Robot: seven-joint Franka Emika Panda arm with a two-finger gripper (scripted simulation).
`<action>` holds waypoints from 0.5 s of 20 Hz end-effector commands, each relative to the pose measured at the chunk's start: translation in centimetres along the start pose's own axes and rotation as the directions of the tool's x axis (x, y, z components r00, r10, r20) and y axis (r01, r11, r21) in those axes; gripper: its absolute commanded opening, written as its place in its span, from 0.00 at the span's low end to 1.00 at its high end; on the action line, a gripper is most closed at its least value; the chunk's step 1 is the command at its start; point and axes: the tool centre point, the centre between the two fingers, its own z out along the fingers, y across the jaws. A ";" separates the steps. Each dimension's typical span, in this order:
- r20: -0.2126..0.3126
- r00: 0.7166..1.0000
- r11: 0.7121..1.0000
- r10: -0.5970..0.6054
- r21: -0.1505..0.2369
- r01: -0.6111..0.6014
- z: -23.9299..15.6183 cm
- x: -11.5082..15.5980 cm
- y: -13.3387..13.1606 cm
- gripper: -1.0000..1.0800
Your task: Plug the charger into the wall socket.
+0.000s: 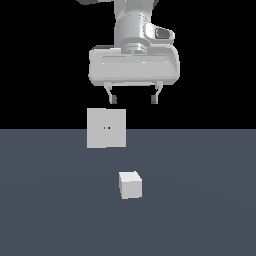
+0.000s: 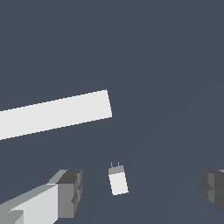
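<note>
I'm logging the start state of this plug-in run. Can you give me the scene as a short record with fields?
charger: small white block lying on the floor, untouched; two short prongs show in the wrist view
wall socket: upright white square plate with two tiny dots at its centre, standing apart from the charger
gripper: open, raised above both things, holding nothing
floor: plain dark grey surface
task stage: charger not yet grasped, not plugged in

charger [image 1: 130,184] on floor [image 1: 200,210], in front of upright wall socket [image 1: 106,128], apart, fingers [image 1: 113,99] above both
</note>
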 end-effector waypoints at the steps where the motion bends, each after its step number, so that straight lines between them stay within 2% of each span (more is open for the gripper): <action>1: 0.000 1.000 1.000 0.000 0.000 0.000 0.0 0.0 0.0 0.96; 10: -0.016 1.000 1.000 -0.017 0.001 0.017 0.8 -0.9 -0.1 0.96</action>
